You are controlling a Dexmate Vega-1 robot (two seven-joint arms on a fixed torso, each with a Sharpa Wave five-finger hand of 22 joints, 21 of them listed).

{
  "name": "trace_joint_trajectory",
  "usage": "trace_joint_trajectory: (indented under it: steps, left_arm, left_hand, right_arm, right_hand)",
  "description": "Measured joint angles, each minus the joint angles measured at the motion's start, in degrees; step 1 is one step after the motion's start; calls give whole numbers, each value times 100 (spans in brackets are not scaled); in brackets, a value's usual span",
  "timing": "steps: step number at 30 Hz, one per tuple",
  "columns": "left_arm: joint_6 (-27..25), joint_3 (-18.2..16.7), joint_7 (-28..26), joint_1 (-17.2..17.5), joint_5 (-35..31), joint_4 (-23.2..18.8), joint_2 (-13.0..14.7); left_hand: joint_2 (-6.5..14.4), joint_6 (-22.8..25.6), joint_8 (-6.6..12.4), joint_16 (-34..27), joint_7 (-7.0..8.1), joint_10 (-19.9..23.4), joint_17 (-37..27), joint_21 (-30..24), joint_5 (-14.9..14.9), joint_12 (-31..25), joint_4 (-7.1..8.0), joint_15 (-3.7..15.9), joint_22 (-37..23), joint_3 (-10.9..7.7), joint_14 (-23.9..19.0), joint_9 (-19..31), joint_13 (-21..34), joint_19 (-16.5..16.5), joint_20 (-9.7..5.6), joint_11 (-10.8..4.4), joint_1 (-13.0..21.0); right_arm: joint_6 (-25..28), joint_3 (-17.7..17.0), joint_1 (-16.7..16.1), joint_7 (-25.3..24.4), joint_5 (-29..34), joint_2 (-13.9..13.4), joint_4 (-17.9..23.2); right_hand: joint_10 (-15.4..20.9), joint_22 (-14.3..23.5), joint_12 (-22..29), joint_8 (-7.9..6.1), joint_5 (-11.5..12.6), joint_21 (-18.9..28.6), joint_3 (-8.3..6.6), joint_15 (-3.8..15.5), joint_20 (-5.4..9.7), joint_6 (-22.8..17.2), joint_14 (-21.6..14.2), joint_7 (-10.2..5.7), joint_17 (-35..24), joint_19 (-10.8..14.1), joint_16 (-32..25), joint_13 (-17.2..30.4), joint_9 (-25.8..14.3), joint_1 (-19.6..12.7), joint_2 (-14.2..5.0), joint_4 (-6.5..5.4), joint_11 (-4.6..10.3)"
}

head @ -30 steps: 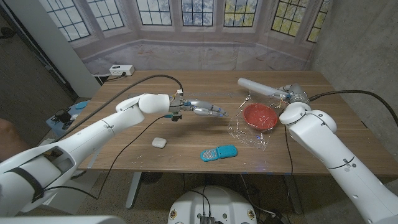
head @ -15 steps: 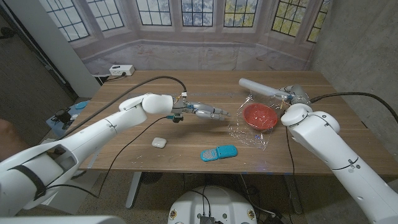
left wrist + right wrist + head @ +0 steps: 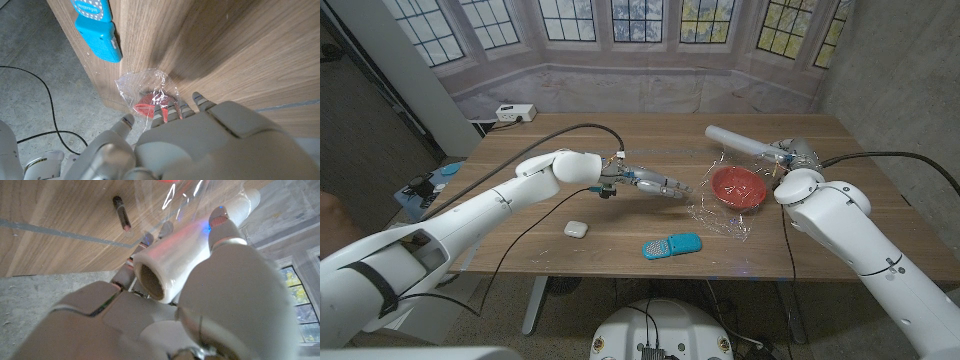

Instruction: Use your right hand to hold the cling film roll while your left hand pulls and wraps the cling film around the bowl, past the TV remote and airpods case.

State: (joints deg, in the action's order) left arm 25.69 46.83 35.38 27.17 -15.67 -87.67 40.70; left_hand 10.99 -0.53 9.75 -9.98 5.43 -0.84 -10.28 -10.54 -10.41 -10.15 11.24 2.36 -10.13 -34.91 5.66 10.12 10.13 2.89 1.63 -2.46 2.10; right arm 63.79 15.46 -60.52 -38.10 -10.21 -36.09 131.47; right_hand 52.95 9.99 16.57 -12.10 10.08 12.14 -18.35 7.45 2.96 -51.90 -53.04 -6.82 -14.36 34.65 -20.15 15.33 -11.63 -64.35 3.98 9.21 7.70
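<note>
A red bowl (image 3: 737, 186) sits right of the table's middle under a crinkled sheet of cling film (image 3: 720, 215) that trails toward the front edge. My right hand (image 3: 790, 152) grips the white cling film roll (image 3: 740, 143) behind the bowl; the right wrist view has the roll (image 3: 180, 260) clasped in that hand (image 3: 225, 290). My left hand (image 3: 660, 184) hovers just left of the film, fingers stretched toward the bowl, holding nothing. The left wrist view shows its fingertips (image 3: 165, 111) near the film-covered bowl (image 3: 147, 100). The blue TV remote (image 3: 671, 245) and white airpods case (image 3: 575, 228) lie near the front.
A white power strip (image 3: 515, 112) sits at the table's far left corner. A black cable (image 3: 570, 126) arcs over the table to my left wrist. A small dark stick-shaped thing (image 3: 121, 213) lies on the wood near the roll. The blue remote (image 3: 95, 25) lies nearer me than my left hand.
My left hand has come down a little and opened fully. The right hand and roll have stayed in place.
</note>
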Motion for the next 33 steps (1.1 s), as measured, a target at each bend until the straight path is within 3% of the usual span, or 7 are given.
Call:
trace_joint_trajectory:
  steps: [12,18,33]
  left_arm:
    - [90,93,12,-145,-79,243,-107]
    - [170,135,25,-197,-140,349,-158]
    - [209,255,-18,-305,-318,515,-268]
  left_hand:
    - [23,75,45,-55,-74,45,1,0,0,-68,0,-23,-15,0,-59,1,1,20,21,44,-129]
    - [23,52,45,-67,-113,84,1,0,0,-89,24,-1,-15,-25,-127,1,1,101,-146,84,-174]
    - [3,105,45,-111,-166,209,1,-13,0,-134,23,-21,-14,-25,-291,1,1,142,-185,103,-193]
  right_arm:
    - [-106,-19,12,-92,-170,-33,-65]
    - [-171,-39,26,-122,-239,-56,-150]
    - [-419,-94,5,-191,-385,-102,-315]
  right_hand:
    - [-1,0,-5,1,-1,0,4,14,32,0,-35,0,-16,32,0,0,0,2,-3,4,-1]
    - [-1,0,-9,3,-1,0,4,14,32,0,-34,0,-16,32,-22,-1,0,3,-3,4,-1]
    - [-11,0,-3,1,11,0,4,14,31,0,-34,0,-15,31,-21,-4,0,3,-3,4,-11]
